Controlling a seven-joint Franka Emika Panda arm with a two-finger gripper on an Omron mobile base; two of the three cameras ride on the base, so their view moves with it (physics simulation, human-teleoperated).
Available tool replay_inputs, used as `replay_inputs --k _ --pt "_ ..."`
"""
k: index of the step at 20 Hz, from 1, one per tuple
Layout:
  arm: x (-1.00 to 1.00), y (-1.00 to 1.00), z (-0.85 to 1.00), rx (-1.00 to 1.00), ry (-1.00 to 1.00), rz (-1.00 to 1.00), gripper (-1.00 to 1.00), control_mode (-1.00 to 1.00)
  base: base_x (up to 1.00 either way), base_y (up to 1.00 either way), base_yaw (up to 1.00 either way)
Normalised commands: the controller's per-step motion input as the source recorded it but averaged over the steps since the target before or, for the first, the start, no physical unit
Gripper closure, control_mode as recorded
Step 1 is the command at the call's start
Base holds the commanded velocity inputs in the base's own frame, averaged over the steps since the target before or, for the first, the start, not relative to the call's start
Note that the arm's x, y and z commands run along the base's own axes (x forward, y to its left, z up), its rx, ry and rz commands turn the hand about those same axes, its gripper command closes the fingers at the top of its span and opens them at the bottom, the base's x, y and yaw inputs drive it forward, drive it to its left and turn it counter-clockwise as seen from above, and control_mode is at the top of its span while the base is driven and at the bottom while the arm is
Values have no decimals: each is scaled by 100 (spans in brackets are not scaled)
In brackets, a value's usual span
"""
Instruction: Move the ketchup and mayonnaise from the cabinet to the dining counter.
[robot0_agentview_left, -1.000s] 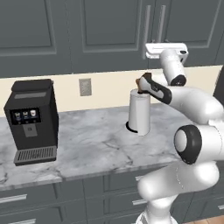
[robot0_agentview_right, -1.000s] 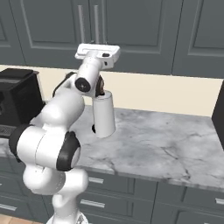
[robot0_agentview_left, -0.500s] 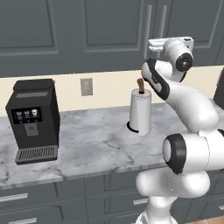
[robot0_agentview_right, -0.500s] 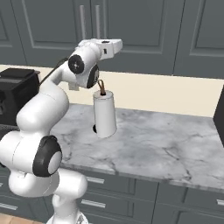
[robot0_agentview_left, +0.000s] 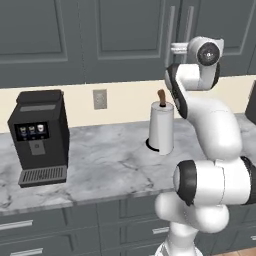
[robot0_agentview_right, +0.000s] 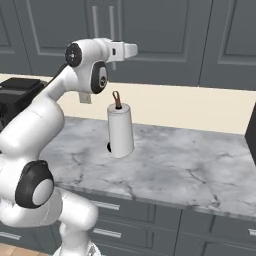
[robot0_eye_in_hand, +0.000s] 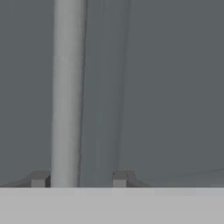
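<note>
hand view shows you a long vertical silver handle (robot0_eye_in_hand: 66, 92) of the dark grey panelled upper wall cabinet (robot0_eye_in_hand: 166, 87), doors closed. the two-finger gripper (robot0_eye_in_hand: 78, 179) straddles that handle: one fingertip sits against its left side, the other stands apart to its right, so the claw is not pinched on it. below, a white paper-towel roll (robot0_agentview_left: 161, 127) stands on the veined marble worktop (robot0_agentview_left: 110, 160), with a black coffee machine (robot0_agentview_left: 39, 136) well apart at the left.

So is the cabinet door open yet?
Shut. The cabinet doors lie flush in both base views, and in the hand view the claw straddles the door handle.
</note>
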Motion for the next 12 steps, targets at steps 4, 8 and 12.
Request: replay_inputs --k 4,8,12 --pt "-87 -100 12 15 2 0 100 -100 0 0 0" --pt "-99 -100 8 21 0 0 100 -100 0 0 0" --pt "-100 -100 10 21 0 0 100 -100 0 0 0"
